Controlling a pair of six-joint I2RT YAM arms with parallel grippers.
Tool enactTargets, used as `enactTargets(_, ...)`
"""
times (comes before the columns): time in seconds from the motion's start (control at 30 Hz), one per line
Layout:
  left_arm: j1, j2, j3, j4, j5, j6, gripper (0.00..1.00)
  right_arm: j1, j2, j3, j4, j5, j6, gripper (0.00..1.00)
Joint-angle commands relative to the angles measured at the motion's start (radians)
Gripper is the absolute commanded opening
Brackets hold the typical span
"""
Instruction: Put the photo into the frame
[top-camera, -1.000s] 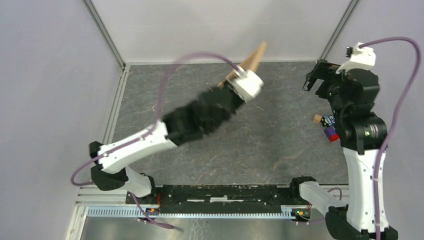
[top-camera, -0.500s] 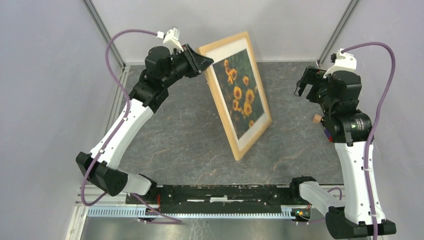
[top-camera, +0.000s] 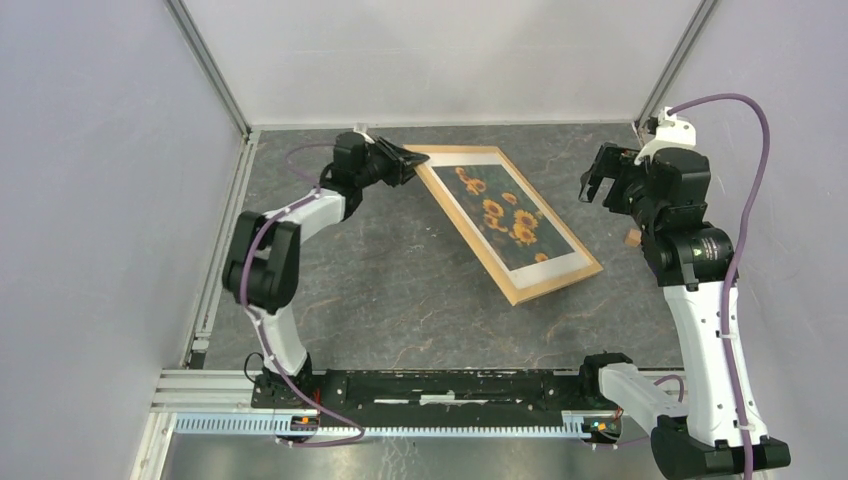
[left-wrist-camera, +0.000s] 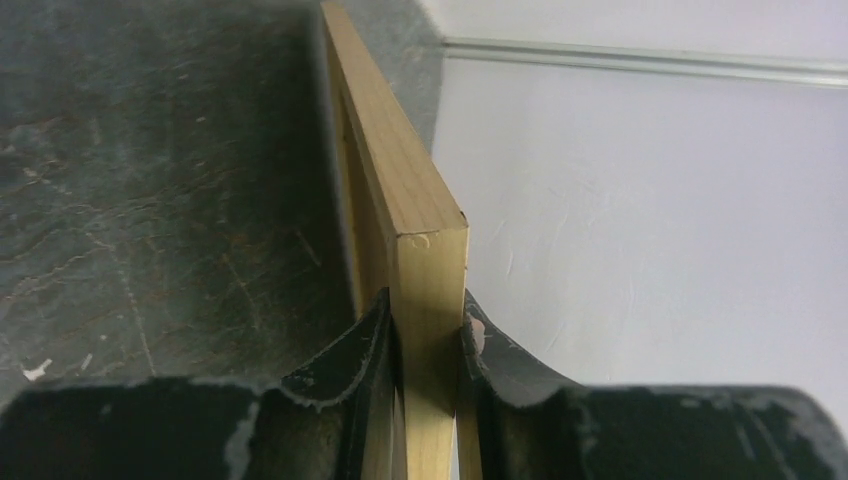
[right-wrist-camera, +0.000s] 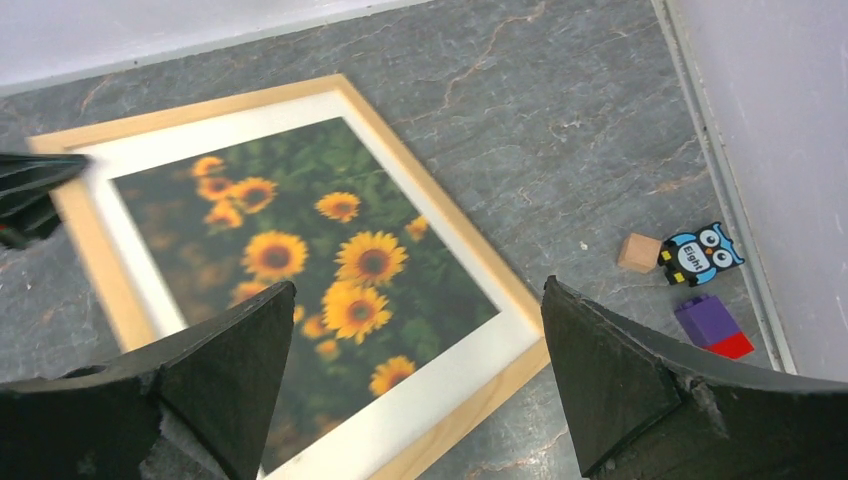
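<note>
- Frame (top-camera: 512, 228) is held tilted over the counter (top-camera: 400, 290) in its far half, from mid far edge toward the right edge, skewed to the counter's edges.
- Photo (top-camera: 508, 216) sits inside the frame, face up, w/ a white mat (right-wrist-camera: 440, 385) showing as a border all around it.
- Left hand (top-camera: 406, 164) is at the frame's far-left corner, nr the far edge of the counter. Its fingers (left-wrist-camera: 345, 365) are clamped on the wood strip, one on each face.
- That held corner is raised off the counter.
- Right hand (right-wrist-camera: 415, 290) hangs above the counter by the right edge, beside the frame's right part. Its fingers are spread wide apart, w/ nothing between them & touching nothing.
- Nr the right edge of the counter, apart from the frame, we see a small wooden cube (right-wrist-camera: 638, 252) just beside an owl tile (right-wrist-camera: 700, 255).
- A purple-and-red brick (right-wrist-camera: 713, 326) lies just nearer than those two.
</note>
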Motion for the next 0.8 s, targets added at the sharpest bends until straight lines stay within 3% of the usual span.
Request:
enactTargets(0.0,-0.033,0.124,0.137,0.173,0.081,-0.112,0.02,0.0,0.002,0.007,-0.007,-0.082,-0.021,0.98)
enactTargets(0.07,-0.036,0.167,0.15,0.155,0.063,-0.089,0.02,0.001,0.005,0.012,-0.03,-0.126,-0.042,0.98)
enactTargets(0.23,-0.027,0.202,0.206,-0.185,-0.021,0.075,0.1,0.001,-0.015,-0.014,-0.043,-0.191,-0.056,0.98)
enactTargets(0.33,-0.021,0.218,0.288,-0.494,-0.088,0.179,0.49,0.0,-0.039,-0.027,-0.036,-0.215,-0.069,0.98)
enactTargets(0.43,-0.021,0.231,0.436,-0.865,-0.191,0.326,0.7,0.0,-0.052,-0.012,-0.042,-0.249,-0.134,0.98)
enactTargets(0.5,-0.022,0.188,0.494,-1.02,-0.304,0.393,0.81,0.001,-0.057,0.013,-0.073,-0.236,-0.176,0.98)
enactTargets(0.67,-0.035,-0.043,0.436,-1.087,-0.503,0.47,0.92,0.006,-0.124,-0.005,-0.039,-0.263,-0.202,0.98)
enactTargets(0.77,-0.098,-0.184,0.438,-1.105,-0.555,0.577,0.92,0.006,-0.18,-0.018,0.029,-0.299,-0.192,0.98)
